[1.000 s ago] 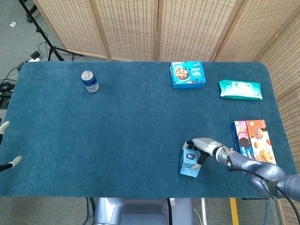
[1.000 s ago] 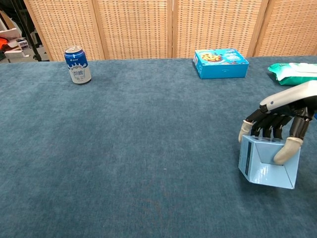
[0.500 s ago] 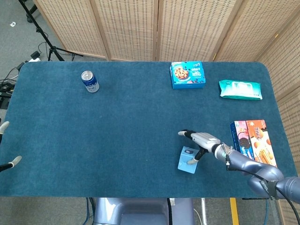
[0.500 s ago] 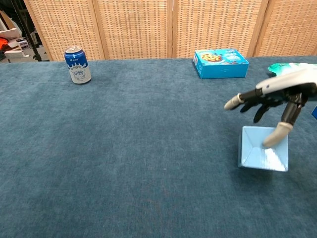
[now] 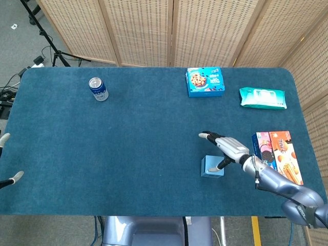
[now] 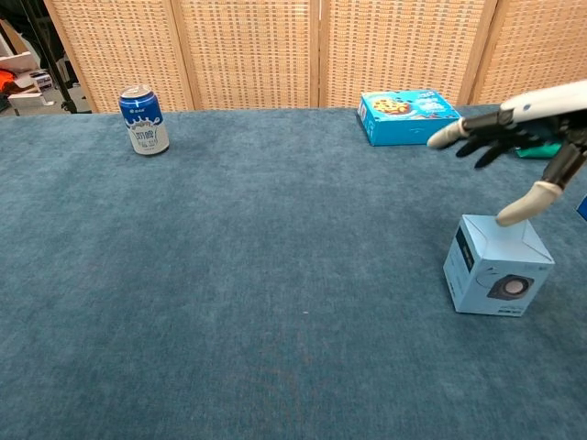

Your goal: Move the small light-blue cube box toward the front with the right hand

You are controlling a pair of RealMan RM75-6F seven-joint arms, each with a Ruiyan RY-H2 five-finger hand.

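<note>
The small light-blue cube box (image 5: pixel 211 167) (image 6: pixel 496 267) stands flat on the blue table near the front right, a round dark print on the face toward the chest camera. My right hand (image 5: pixel 226 148) (image 6: pixel 519 137) hovers just above and behind it, fingers spread wide and holding nothing. Its thumb tip (image 6: pixel 520 207) hangs close over the box's top; contact is unclear. Only the fingertips of my left hand (image 5: pixel 10 177) show at the far left edge of the head view, apart and empty.
A blue drink can (image 5: pixel 98 88) (image 6: pixel 143 119) stands at the back left. A blue cookie box (image 5: pixel 205 81) (image 6: pixel 408 115) and a green wipes pack (image 5: pixel 263 98) lie at the back right. Two snack boxes (image 5: pixel 277 154) lie along the right edge beside my right arm.
My right hand let go of the cube box, opened and rose away from it. The box, tipped a second ago, now stands flat on the table.
</note>
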